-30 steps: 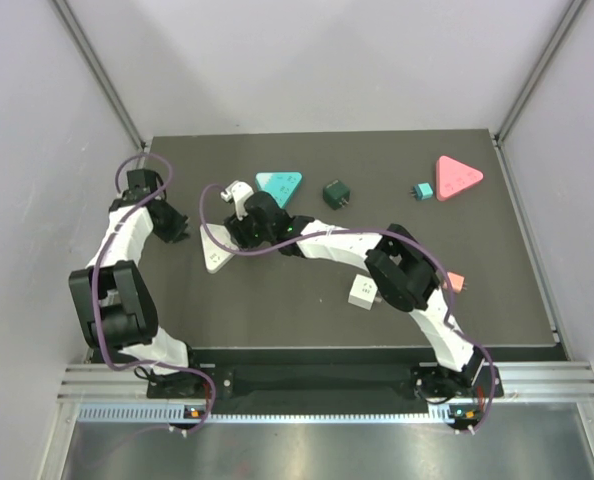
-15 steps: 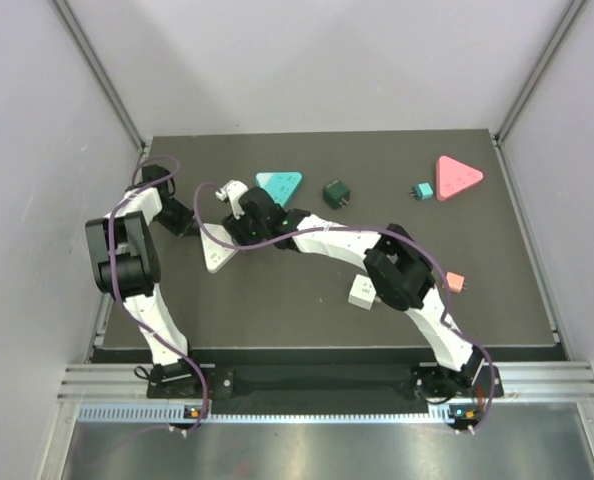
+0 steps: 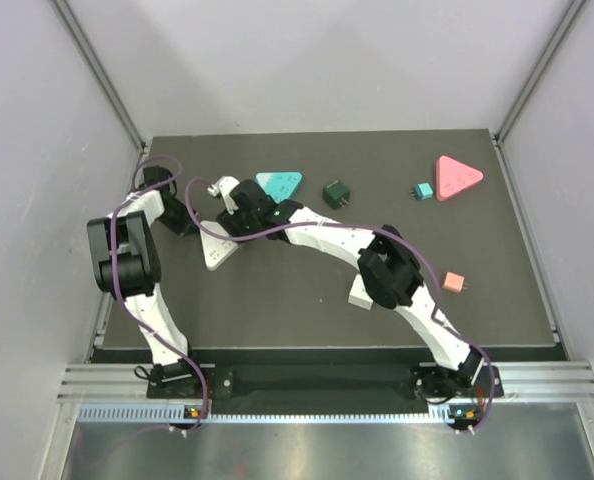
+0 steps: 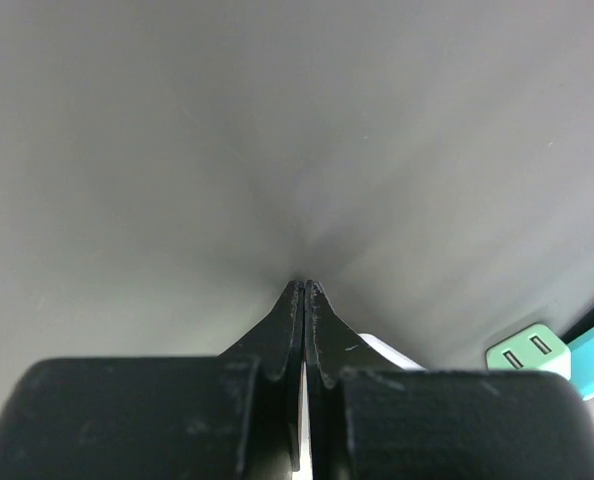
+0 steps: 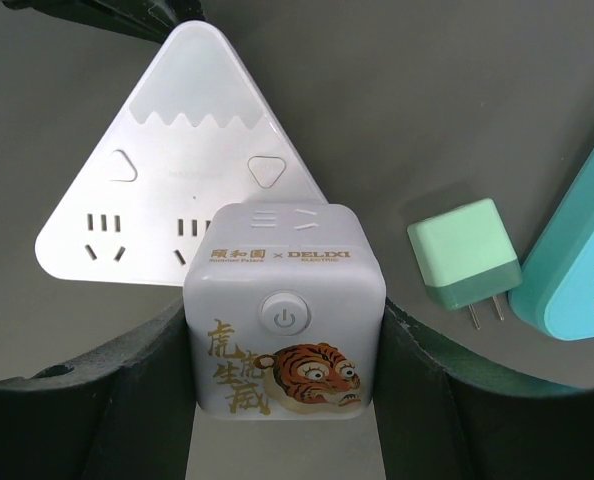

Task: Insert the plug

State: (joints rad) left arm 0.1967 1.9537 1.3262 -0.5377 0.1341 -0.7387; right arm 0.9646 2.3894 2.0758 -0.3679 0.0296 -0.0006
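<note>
White cube plug with a tiger print (image 5: 277,250) is clamped in the right gripper (image 5: 285,325), close by the white triangular plastic socket strip (image 5: 177,190) on the dark worktop (image 3: 277,310). The left gripper (image 4: 304,292) is pressed fully closed, with nothing held.

The white cube (image 5: 284,330) hides part of the white power strip (image 5: 192,150). The teal strip (image 5: 577,260) runs off the edge.

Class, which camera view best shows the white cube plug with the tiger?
The right wrist view: the cube plug fills the middle, held in the right gripper, its button and tiger clear. The top view shows only a small white bit of it past the arm. The left wrist view does not show it.
</note>
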